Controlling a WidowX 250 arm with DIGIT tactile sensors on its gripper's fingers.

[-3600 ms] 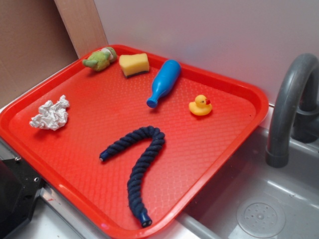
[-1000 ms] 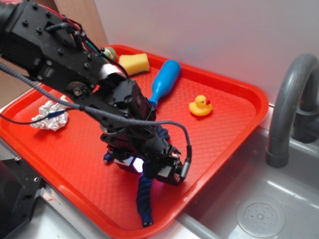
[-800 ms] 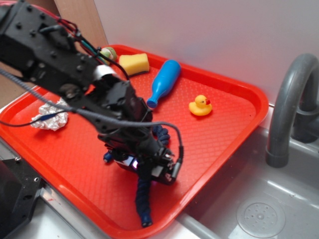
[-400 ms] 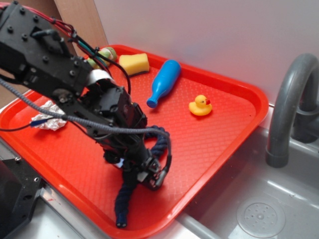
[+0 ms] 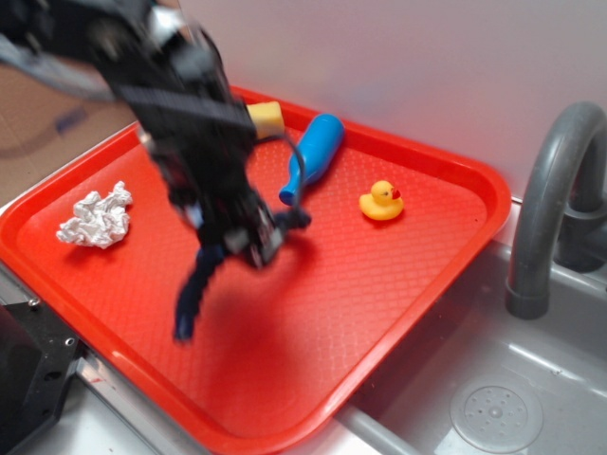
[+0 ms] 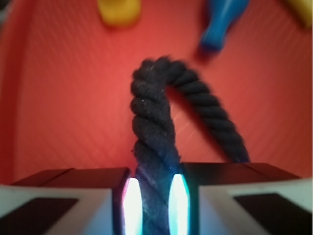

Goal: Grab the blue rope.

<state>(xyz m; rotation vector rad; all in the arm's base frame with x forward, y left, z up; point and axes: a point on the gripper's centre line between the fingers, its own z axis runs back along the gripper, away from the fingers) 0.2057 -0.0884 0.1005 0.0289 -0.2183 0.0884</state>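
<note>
We have the tool (image 6: 154, 196) clamped on the blue rope (image 6: 151, 142); the wrist view shows the strand pinched between both lit pads (image 6: 131, 200). In the exterior view the blue rope (image 5: 194, 289) hangs from the tool (image 5: 248, 239) above the red tray (image 5: 417, 275), its free end dangling low, blurred. Our judgement: the grab is made. To do it well we hold the squeeze firm, lift straight, and avoid swinging toward the blue bottle (image 5: 313, 156) or rubber duck (image 5: 381, 201). Risk: the twisted strand slipping through the pads.
</note>
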